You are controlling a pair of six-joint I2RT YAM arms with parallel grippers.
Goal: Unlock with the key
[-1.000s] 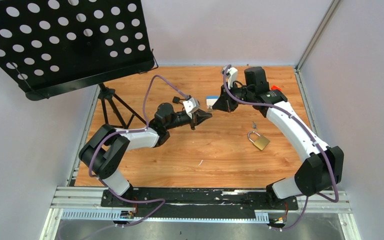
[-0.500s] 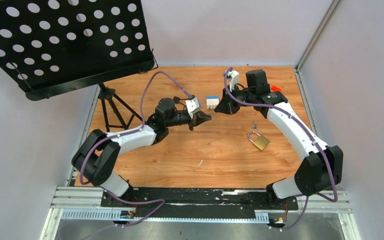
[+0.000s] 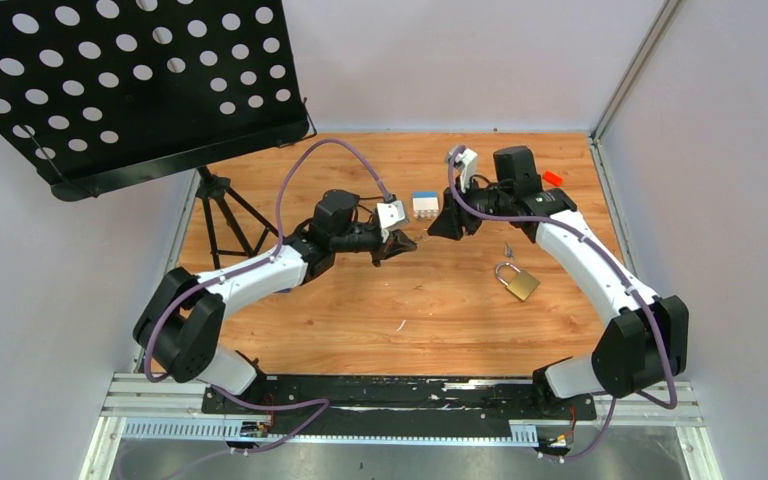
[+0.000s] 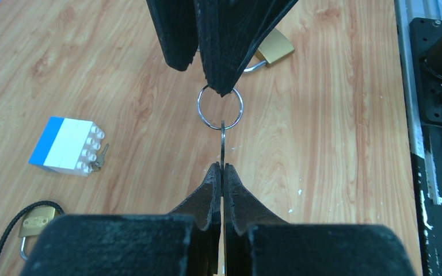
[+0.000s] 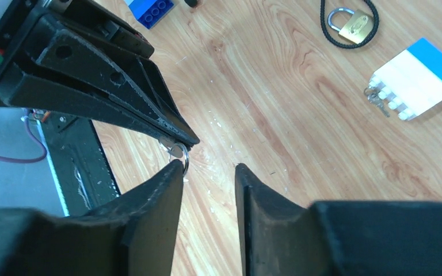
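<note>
Key [image 4: 223, 144] first: where is it?
— In my left claw [image 4: 223, 170], held up over the wood table [image 4: 334, 144]. The jaws are pressed together on its blade, and the head sticks out past the tips.
— How does it look?
— Very small, thin and flat, dull grey metal. From my left wrist I see it edge-on, only as a dark line. A thin bright wire ring [image 4: 220, 107] goes through its head, and the ring is wider than the key.
— And your other claw?
— My right claw [image 5: 207, 170] faces the left one, tip to tip. Its jaws stand apart with nothing between them. The ring is at the tip of one finger [image 5: 161, 190] and seems to touch it. I cannot tell if it only leans there.
— What lies below?
— A brass padlock [image 3: 517, 281] lies on the wood near my right arm. A white and blue brick [image 4: 66, 145] is farther off, with some tiny keys [image 4: 96, 163] just beside it. A second padlock [image 4: 34, 221] lies inside a loop of black cord [image 5: 345, 45].
</note>
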